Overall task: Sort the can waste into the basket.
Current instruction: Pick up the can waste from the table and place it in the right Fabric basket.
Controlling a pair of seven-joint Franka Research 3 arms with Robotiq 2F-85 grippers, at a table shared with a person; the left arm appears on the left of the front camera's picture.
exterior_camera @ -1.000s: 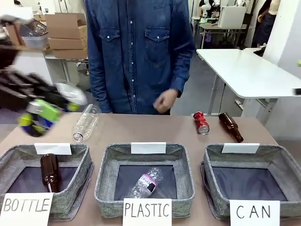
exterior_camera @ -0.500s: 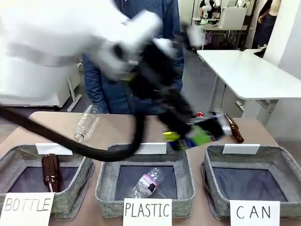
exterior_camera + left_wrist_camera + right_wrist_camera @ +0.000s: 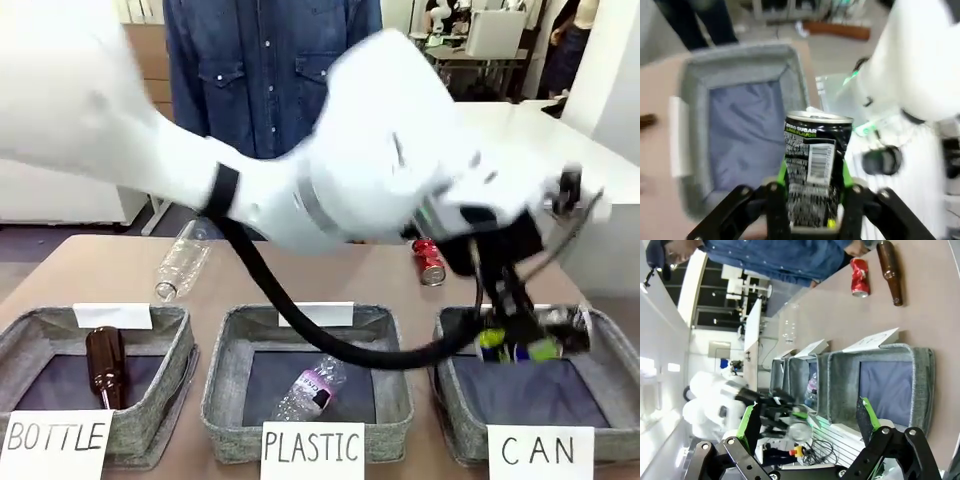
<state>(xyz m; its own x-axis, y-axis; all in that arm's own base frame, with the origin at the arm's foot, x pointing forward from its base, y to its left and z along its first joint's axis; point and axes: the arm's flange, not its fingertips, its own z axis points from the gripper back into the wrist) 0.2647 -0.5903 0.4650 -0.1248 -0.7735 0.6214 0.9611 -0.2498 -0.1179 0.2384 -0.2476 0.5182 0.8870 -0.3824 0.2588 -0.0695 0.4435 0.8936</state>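
Note:
My left arm reaches across the table and its gripper (image 3: 508, 335) is shut on the black can (image 3: 555, 337) with green-yellow print, which hangs on its side just above the grey basket (image 3: 452, 335) carded "CAN". In the left wrist view the can (image 3: 815, 165) sits between the green pads (image 3: 782, 172), with the basket's grey wall (image 3: 695, 100) below and beyond it. The red can (image 3: 428, 260) lies on the table behind that basket; the right wrist view shows it (image 3: 859, 277) too. My right gripper (image 3: 807, 407) is open and holds nothing, looking at the basket (image 3: 922, 390) from the side.
A clear plastic bottle (image 3: 182, 260) lies on the table at the back left. The "BOTTLE" bin (image 3: 40, 325) holds a brown bottle, the "PLASTIC" bin (image 3: 225, 350) a clear one. A brown bottle (image 3: 890, 272) lies beside the red can. A person in a denim shirt (image 3: 270, 70) stands at the far side.
My left arm has swung from the far left across the table to the right, carrying the black can to above the "CAN" basket. The person's hand is now hidden behind my left arm in the front view.

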